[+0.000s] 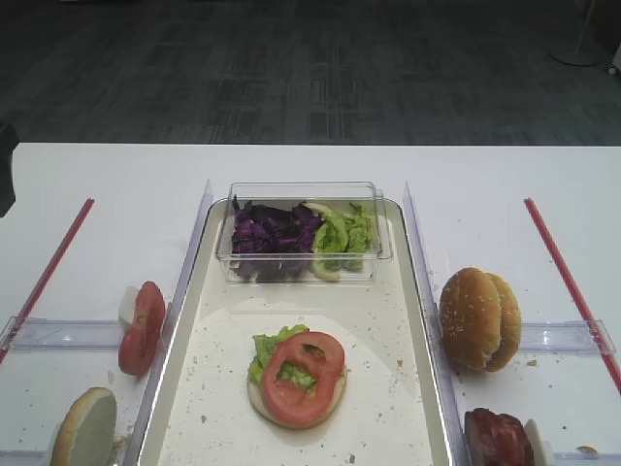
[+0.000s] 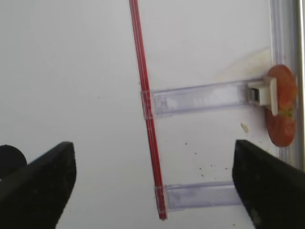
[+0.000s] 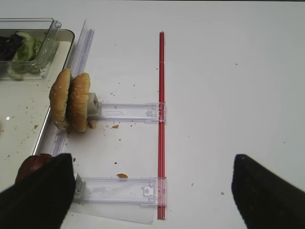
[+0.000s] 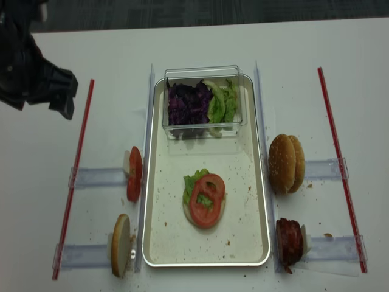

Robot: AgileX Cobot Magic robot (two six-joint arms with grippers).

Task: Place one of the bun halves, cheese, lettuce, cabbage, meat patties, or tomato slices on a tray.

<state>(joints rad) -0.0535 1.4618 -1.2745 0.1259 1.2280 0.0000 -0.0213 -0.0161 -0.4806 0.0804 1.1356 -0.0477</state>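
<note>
A metal tray [image 4: 157,243] is seen in the middle of a white table [image 4: 316,42], its cream floor speckled with crumbs. On the near part of the floor a bun half [image 1: 330,400] is laid cut face up, with lettuce [image 1: 269,346] on it and a holed tomato slice [image 1: 303,378] on top. A clear tub [image 1: 301,194] is set at the far end of the tray; purple cabbage [image 1: 272,235] is held in its left part and more green leaves [image 1: 342,233] in its right.

Left of the tray, a second tomato slice [image 4: 134,173] is stood on edge against a clear holder, and nearer, another bun half [image 4: 120,253] is stood the same way. Right of the tray, two bun halves [image 4: 285,163] are stood together on edge, and meat patties [image 4: 289,240] are stood nearer the front. Red strips [image 4: 338,164] are laid along both outer sides.

The left gripper [image 2: 152,176] is shown spread wide over bare table beside the left strip, nothing between its fingers. The right gripper [image 3: 152,188] is likewise spread wide with nothing grasped, above the table near the patties
</note>
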